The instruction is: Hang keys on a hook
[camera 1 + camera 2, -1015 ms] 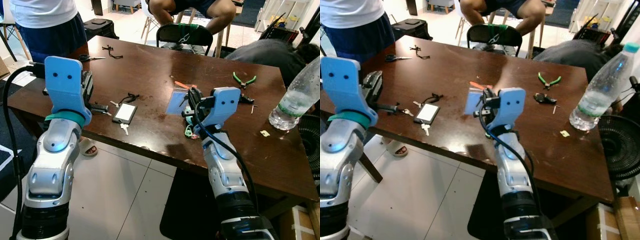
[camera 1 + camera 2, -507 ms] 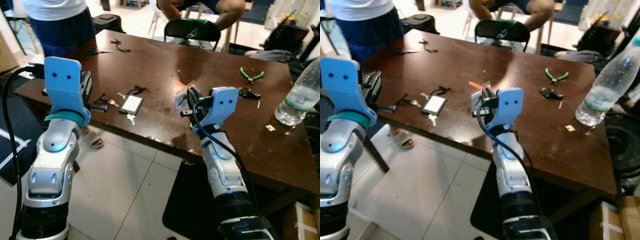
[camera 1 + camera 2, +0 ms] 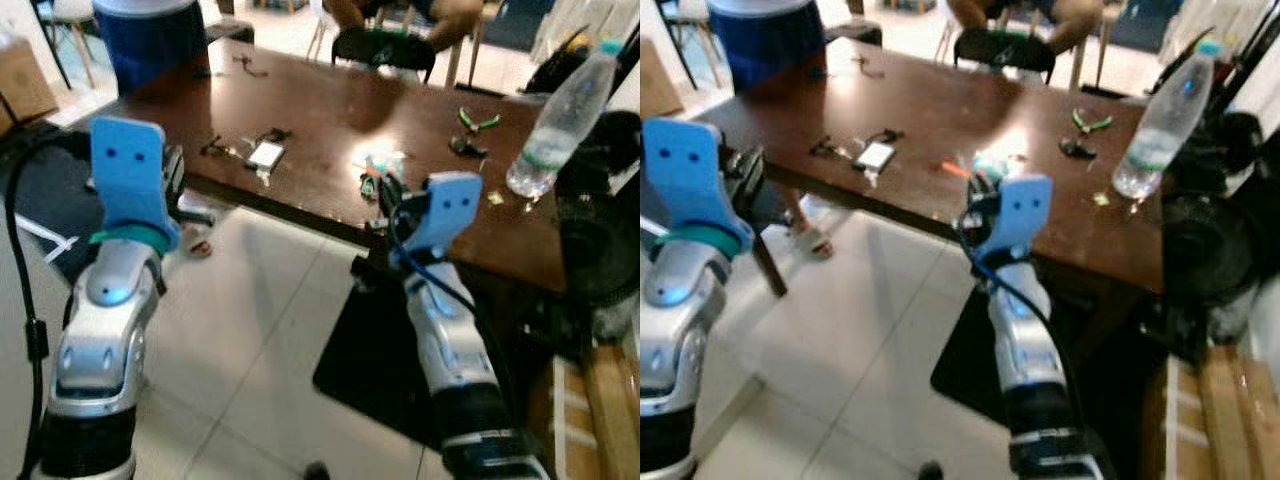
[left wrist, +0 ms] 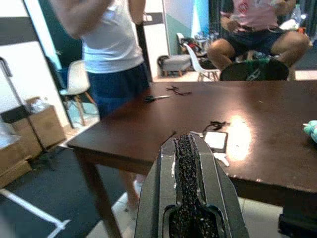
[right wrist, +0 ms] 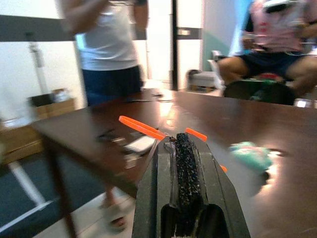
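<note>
Tiled room, dark brown wooden bench (image 3: 330,120) across the upper frame. The keys on a white rectangular tag (image 3: 264,155) lie on it, upper left of centre, untouched. Left pincer (image 4: 190,163) pressed together, empty; right pincer holding an orange item. Pickup and hanging remain, I'd judge.

We're looking into a lived-in room doubling as a workshop. Pliers (image 3: 478,121), scissors (image 4: 157,97) and a water bottle (image 3: 559,118) are lying on a dark wooden table (image 3: 320,120), with people sitting and standing around on pale tiled floor (image 3: 250,330).
</note>
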Tool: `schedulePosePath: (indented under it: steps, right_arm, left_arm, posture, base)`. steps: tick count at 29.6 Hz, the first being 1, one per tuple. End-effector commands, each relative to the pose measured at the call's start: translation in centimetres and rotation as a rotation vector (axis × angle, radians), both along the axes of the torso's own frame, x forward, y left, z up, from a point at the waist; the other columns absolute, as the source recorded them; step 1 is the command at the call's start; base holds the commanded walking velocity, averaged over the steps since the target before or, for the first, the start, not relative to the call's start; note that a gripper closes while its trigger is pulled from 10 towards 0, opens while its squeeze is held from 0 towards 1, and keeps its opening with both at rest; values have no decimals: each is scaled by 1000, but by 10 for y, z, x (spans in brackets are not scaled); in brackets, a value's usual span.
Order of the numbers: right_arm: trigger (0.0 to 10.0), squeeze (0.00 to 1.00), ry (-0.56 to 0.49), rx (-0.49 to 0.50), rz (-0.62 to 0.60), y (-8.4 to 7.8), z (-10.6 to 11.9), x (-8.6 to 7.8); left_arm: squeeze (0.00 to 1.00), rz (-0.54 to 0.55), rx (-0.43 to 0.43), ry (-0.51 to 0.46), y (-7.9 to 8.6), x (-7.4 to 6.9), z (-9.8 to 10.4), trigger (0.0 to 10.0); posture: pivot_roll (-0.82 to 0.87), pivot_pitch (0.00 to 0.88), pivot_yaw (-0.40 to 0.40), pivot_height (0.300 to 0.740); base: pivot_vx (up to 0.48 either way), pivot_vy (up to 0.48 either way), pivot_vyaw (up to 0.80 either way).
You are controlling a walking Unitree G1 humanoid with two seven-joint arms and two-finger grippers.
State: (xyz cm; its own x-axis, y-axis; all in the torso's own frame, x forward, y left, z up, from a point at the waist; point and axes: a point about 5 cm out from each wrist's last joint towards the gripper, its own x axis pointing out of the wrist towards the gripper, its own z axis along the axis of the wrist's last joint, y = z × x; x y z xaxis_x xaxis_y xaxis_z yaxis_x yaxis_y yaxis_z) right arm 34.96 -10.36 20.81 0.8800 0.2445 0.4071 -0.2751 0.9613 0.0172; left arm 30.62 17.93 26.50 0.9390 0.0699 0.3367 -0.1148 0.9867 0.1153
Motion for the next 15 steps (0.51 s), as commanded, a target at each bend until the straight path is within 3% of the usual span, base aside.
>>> schedulePosePath:
  steps: [1, 5, 15]
  right_arm:
    - [10000, 0, 0, 2, -4, -1, 0, 0]
    - [10000, 0, -2, -15, 4, 3, 0, 0]
    - [10000, 0, 1, -31, 15, 4, -1, 1]
  left_arm:
    - [0, 0, 2, 1, 0, 0, -1, 10000]
    - [0, 1, 3, 1, 0, -1, -1, 10000]
    - [0, -2, 1, 4, 0, 0, -1, 10000]
  posture:
    - [-4, 0, 70, 740]
    - [-2, 0, 70, 740]
    - [-1, 0, 71, 740]
  base:
    - [-480, 0, 0]
    - [-461, 0, 0]
    - [0, 0, 767]
